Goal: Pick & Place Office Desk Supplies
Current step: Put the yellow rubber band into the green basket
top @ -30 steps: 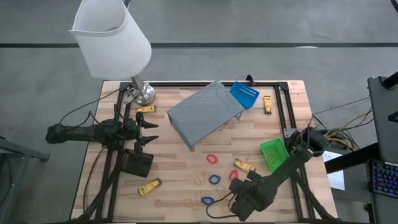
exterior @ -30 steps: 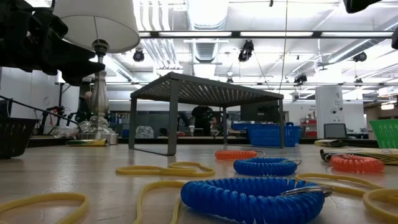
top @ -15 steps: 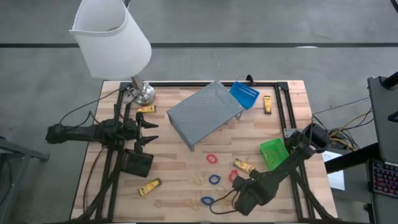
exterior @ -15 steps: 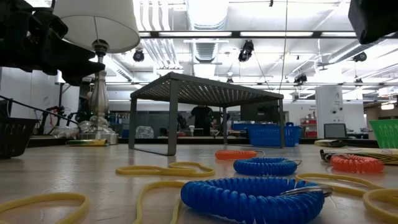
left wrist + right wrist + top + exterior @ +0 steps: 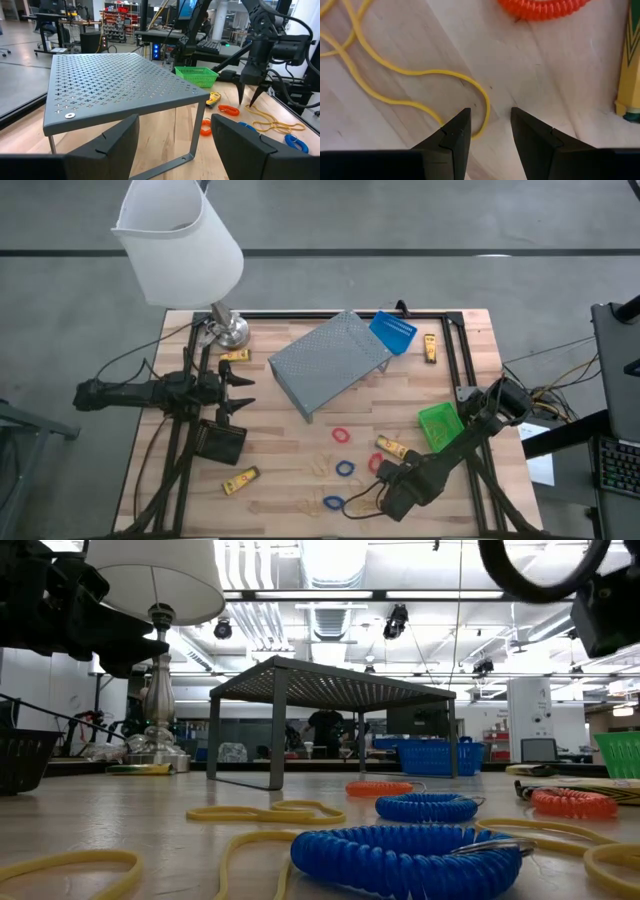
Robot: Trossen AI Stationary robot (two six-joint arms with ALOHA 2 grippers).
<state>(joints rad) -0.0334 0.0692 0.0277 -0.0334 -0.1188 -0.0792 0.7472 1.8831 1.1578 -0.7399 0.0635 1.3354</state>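
- Right gripper (image 5: 383, 480): low over the near part of the table (image 5: 280, 450), lowered and shifted slightly right since a second ago, now just beside a red loop (image 5: 376, 462); parted a little, clamped on nothing, straddling a thin yellow elastic band (image 5: 420, 72) lying on the wood.
- Everything else unmoved since then: left arm, bins, loops and yellow pieces all where seen before.
- Bins, three: black (image 5: 218, 440) near the left side, just beside the left arm; blue (image 5: 392, 332) at the far edge, touching the grey perforated shelf (image 5: 330, 362); green (image 5: 438, 427) near the right side, partly under the right arm.
- Loops, four: two red, the second (image 5: 342, 435) nearer the middle; two blue, one (image 5: 345, 468) between the reds, one (image 5: 333, 503) close to the near edge.
- Yellow pieces, four: one (image 5: 235, 355) by the lamp (image 5: 180, 245) base, one (image 5: 430, 348) at the far right, one (image 5: 392, 446) just beside the green bin, one (image 5: 240, 479) at the near left.
- Right arm stretched diagonally from the right side down toward the near middle, wrist tipped steeply at the table.
- Left gripper (image 5: 240, 392): wide apart, empty, held level above the left side, pointed at the shelf, arm reaching in straight from the left.
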